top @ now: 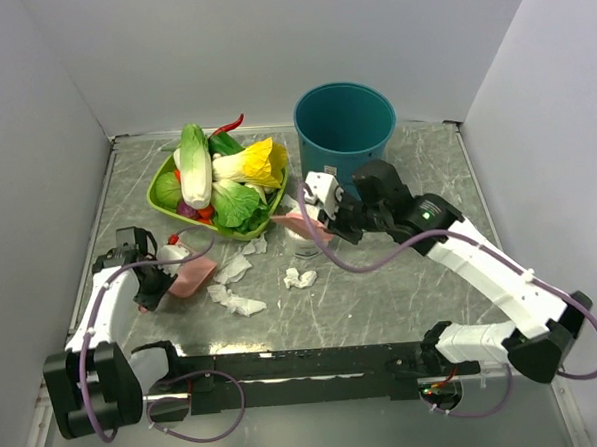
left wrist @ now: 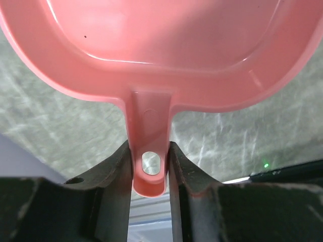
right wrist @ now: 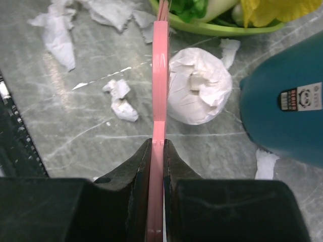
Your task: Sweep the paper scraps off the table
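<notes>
Several paper scraps (top: 299, 278) (top: 238, 303) lie on the grey marble table (top: 383, 299) between the two arms; others (right wrist: 121, 101) (right wrist: 55, 30) show in the right wrist view. My left gripper (top: 146, 282) (left wrist: 149, 146) is at the left, its jaws closed against both sides of the handle of a pink dustpan (top: 191, 279) (left wrist: 161, 45). The pan's mouth faces the scraps. Right of centre, my right gripper (top: 331, 227) (right wrist: 157, 142) is shut on a thin pink sweeping tool (top: 309, 228) (right wrist: 160, 75), seen edge-on.
An upright white tissue roll (right wrist: 199, 85) stands right beside the pink tool. A teal bin (top: 343, 126) (right wrist: 287, 101) sits at the back, right of a green tray (top: 162, 196) (right wrist: 222, 27) of vegetables. One more scrap (right wrist: 265, 164) lies by the bin. White walls enclose the table.
</notes>
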`<state>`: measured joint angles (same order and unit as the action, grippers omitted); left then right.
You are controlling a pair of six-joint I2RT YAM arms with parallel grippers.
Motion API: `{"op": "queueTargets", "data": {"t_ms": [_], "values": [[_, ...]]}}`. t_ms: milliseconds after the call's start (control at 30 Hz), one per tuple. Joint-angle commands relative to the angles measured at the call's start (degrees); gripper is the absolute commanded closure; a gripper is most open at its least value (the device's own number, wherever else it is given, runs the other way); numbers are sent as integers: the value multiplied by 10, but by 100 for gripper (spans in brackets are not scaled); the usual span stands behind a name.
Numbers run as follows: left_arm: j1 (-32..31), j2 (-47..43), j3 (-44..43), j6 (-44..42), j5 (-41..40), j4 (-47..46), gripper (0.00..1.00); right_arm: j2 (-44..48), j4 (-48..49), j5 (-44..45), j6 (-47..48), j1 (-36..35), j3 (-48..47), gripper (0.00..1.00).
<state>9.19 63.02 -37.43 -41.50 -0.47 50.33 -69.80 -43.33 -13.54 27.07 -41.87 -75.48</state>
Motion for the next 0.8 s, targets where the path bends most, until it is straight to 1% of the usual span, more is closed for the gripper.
{"op": "queueTargets", "data": {"t_ms": [0,33,67,100,167,233,300,333,367,433,533,600,633,767], "values": [[4,-55,-33,-75,6,58,96,53,59,-74,17,-2,45,100],[6,-68,-31,-92,6,64,97,55,71,-88,26,-2,59,100],[6,-92,-27,-108,-35,71,99,57,101,-103,49,-2,72,100],[7,-102,-21,-132,-51,76,99,56,113,-125,56,-3,88,100],[11,-129,-20,-152,-78,96,99,43,141,-132,47,-8,76,100],[16,-144,-31,-146,-78,112,99,24,146,-169,41,-9,61,100],[21,-149,-41,-127,-68,133,99,11,149,-198,75,-18,56,100],[21,-152,-41,-122,-66,137,99,6,152,-203,96,-35,60,100],[21,-152,-41,-112,-66,140,99,1,156,-206,143,-42,67,100],[23,-156,-34,-103,-65,144,99,-18,165,-215,192,-56,73,100],[23,-165,-24,-90,-69,160,99,-52,162,-214,321,-79,75,100],[23,-175,-20,-86,-76,168,99,-70,182,-204,358,-88,95,100],[24,-190,-19,-89,-85,177,99,-75,212,-198,390,-92,104,100],[23,-219,-19,-102,-98,204,99,-108,287,-178,435,-93,146,100]]}}
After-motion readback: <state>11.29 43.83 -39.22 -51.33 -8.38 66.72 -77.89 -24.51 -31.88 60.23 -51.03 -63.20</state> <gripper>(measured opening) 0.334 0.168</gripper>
